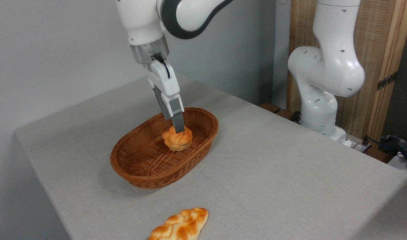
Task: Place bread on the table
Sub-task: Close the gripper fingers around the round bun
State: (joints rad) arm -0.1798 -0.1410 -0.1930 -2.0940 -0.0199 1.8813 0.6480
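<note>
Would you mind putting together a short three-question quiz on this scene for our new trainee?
1. True or false: the bread already lies on the table.
2. Multiple choice: what lies on the cloth near the front edge? A) a braided loaf B) a knife C) a cup
3. Short answer: where is the gripper in relation to the bread?

Key
1. False: it sits inside the wicker basket.
2. A: the braided loaf lies outside the basket.
3. Right at the bun's top, lowered into the basket. Only one finger shows clearly, but the jaws are open.
</note>
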